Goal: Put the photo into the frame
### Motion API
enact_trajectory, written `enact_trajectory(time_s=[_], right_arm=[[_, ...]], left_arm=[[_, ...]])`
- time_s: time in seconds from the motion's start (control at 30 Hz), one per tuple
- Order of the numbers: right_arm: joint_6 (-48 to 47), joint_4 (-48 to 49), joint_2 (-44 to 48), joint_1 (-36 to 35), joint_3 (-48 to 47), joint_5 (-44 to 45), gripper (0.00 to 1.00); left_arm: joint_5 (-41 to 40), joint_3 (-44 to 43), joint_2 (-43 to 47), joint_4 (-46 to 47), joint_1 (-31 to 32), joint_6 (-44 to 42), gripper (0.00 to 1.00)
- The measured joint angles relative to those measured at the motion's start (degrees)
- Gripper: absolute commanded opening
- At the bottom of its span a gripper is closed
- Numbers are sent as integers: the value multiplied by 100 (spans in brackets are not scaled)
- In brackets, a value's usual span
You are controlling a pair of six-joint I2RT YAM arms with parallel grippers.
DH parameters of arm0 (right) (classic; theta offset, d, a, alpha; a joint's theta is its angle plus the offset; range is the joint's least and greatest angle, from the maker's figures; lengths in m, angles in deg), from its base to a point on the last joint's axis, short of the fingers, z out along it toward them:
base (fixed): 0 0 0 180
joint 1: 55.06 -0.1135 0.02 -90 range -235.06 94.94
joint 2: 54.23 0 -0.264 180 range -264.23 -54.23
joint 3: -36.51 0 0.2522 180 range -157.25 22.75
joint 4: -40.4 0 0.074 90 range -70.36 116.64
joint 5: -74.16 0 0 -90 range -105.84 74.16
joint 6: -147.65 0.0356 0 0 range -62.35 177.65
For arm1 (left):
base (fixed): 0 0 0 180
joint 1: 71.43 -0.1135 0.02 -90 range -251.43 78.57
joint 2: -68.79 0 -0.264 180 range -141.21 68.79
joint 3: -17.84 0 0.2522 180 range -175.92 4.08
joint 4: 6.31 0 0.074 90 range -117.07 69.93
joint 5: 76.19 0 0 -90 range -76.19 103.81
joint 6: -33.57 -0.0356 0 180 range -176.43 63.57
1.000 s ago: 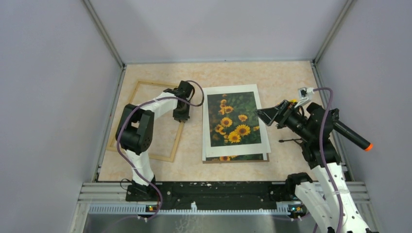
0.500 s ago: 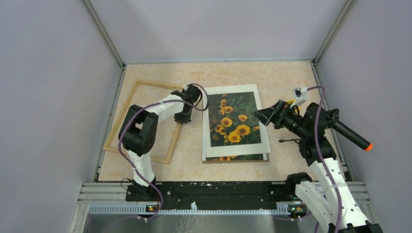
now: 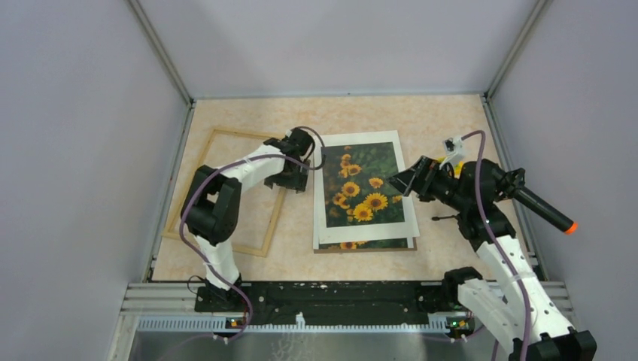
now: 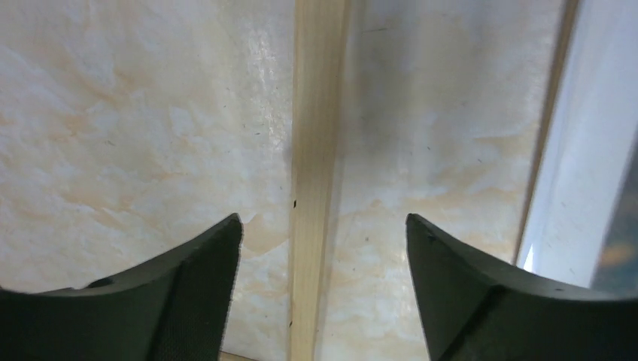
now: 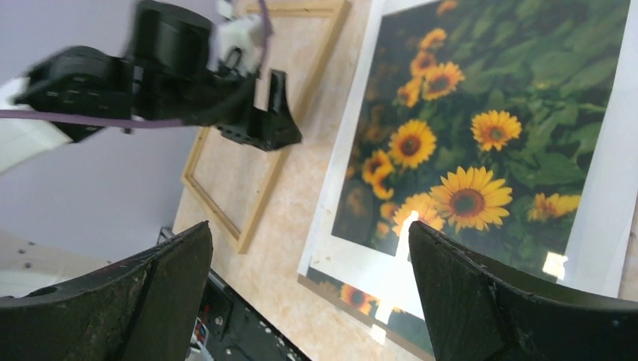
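Top view: the frame (image 3: 218,240) lies flat on the table (image 3: 444,128) at the left, its opening bare. The photo (image 3: 360,184) lies well outside it, in a stack at the centre under a white mat (image 3: 361,234). The left gripper (image 3: 299,183) hovers at the frame's right rail; the right gripper (image 3: 399,183) hangs over the stack's right edge.

Left wrist: the jaws stand apart, straddling the rail (image 4: 316,113) without touching it and holding nothing.

Right wrist: the jaws gape wide and empty above the photo (image 5: 481,143).

By my judgement, 0 steps of insertion are done: lifting the photo and seating it in the frame both remain.
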Motion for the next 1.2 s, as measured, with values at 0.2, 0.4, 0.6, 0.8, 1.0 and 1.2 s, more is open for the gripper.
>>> enact_trajectory(time_s=[0.2, 0.4, 0.6, 0.8, 1.0, 1.2], right_arm=[[-713, -938, -758, -776, -511, 737, 99], [-1244, -1641, -2243, -2546, -1362, 2212, 99], [-1189, -1720, -2929, -2680, -1067, 3032, 92], [-826, -1235, -2944, -1598, -321, 2721, 80], [-332, -1342, -2579, -1147, 282, 2828, 82], [31, -1561, -1786, -1154, 695, 3193, 77]], left_arm=[[962, 11, 1071, 111, -133, -31, 99], [3230, 1320, 2785, 1325, -136, 356, 99], [4725, 3274, 3541, 2503, -66, 1165, 99], [5298, 4529, 3748, 3314, 28, 1893, 99], [5305, 4754, 3932, 3836, 70, 2271, 98], [5215, 4756, 3932, 4059, 101, 2411, 97]])
